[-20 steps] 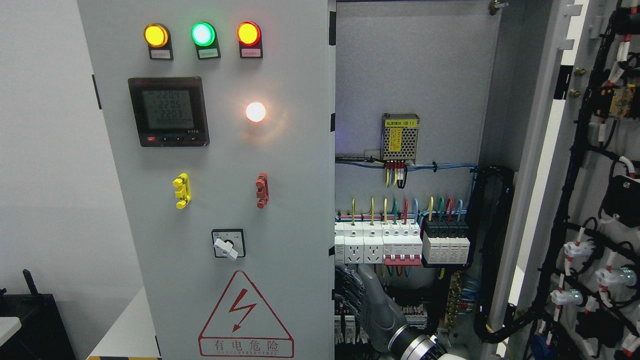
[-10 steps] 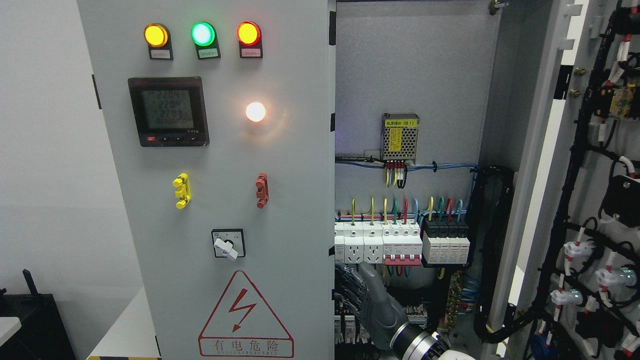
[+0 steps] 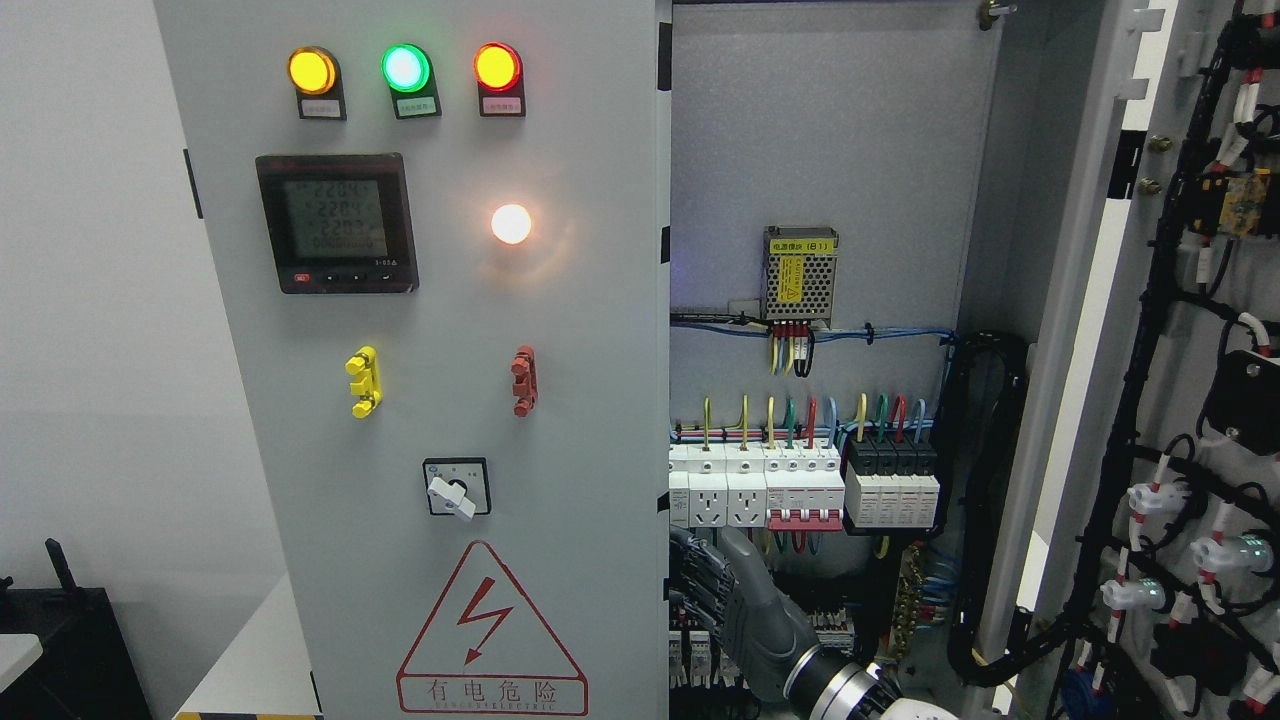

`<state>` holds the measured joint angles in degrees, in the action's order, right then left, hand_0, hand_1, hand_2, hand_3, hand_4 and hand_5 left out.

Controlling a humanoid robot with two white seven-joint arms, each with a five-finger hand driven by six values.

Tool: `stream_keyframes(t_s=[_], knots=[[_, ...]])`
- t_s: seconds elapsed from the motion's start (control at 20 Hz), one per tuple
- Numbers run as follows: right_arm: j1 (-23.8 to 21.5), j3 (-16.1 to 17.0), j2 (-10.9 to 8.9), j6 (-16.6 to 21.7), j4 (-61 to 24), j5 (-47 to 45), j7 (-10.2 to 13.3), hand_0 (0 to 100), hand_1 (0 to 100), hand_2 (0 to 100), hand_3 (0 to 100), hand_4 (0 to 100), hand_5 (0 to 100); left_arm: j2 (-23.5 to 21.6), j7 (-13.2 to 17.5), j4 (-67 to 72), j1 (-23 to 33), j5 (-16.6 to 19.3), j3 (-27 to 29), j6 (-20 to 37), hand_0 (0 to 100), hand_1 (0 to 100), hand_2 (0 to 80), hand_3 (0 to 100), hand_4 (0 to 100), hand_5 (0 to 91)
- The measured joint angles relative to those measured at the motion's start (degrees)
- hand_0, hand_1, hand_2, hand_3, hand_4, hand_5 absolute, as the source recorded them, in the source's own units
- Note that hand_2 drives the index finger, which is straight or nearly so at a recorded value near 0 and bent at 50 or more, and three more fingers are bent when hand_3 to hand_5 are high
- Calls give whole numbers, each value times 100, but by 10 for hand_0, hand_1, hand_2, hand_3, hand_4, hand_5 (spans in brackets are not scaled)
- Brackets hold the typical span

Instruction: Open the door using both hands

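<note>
Grey left door [image 3: 450,400] (lamps lit) shut; right door [image 3: 1180,400] swung open.

An electrical lab (plain walls): wired control cabinet [image 3: 420,400], breakers [image 3: 800,490].

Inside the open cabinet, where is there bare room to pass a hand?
Bare grey back panel above the perforated power supply box, and beside it rightwards. Crowded below: white breaker row, black cable bundle, and the right hand.

Grey door [image 3: 560,400], amber, green, red lamps [image 3: 404,68] at eleven o'clock, red-outlined warning triangle [image 3: 490,630] at six o'clock, dark grey hand [image 3: 735,610]
</note>
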<state>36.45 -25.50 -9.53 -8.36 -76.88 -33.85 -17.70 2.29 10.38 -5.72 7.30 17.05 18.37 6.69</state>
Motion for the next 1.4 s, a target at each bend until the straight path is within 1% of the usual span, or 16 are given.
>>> stream_keyframes(t_s=[0.2,0.4,0.65,0.9,1.4], knots=[[21,-5,-15,-76,0,-69,-123,0,0,0,0,0,0,0,0,0,0,0,0,0,0,0,0,0,31,0],[54,-9,-27,-164,2,-143,-178,0,0,0,0,0,0,0,0,0,0,0,0,0,0,0,0,0,31,0],[101,-8,-38,-187,3,-187,-200,0,0,0,0,0,0,0,0,0,0,0,0,0,0,0,0,0,31,0],[122,1,-46,-198,5,-206,-305,0,0,0,0,0,0,0,0,0,0,0,0,0,0,0,0,0,31,0],[145,22,-51,-329,7,-323,-351,0,0,0,0,0,0,0,0,0,0,0,0,0,0,0,0,0,32,0]])
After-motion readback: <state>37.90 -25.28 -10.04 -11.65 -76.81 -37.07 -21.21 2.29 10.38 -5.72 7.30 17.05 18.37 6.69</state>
